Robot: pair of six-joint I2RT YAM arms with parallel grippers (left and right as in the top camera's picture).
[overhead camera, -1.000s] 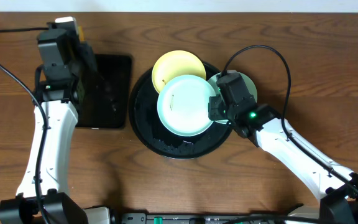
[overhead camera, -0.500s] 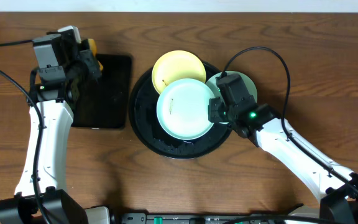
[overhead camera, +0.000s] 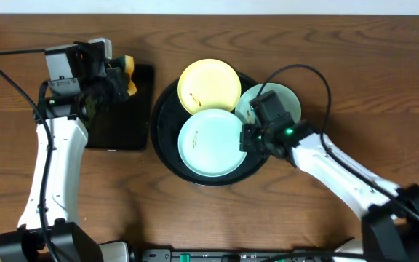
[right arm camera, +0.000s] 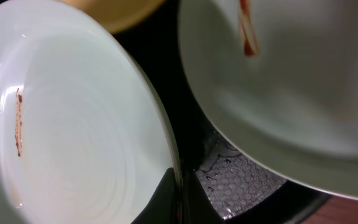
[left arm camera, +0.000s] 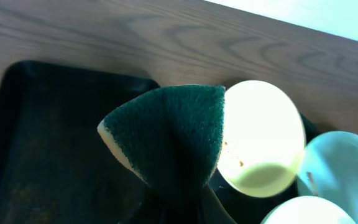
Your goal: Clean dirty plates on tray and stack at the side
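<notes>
The round black tray holds three plates. A pale yellow plate leans on its far rim. One mint-green plate rests on the right rim, with a brown smear. My right gripper is shut on the right edge of the other mint-green plate, which also shows in the right wrist view with a thin brown smear. My left gripper is shut on a folded green and yellow sponge above the rectangular tray's right part.
A smaller rectangular black tray lies left of the round tray. Brown wood-grain tabletop surrounds both. Black cables loop over the table at the far left and above the right arm.
My left gripper has moved right with the sponge, toward the round tray. The mint-green plate in my right gripper has shifted down and toward the tray's front, uncovering the other mint-green plate.
</notes>
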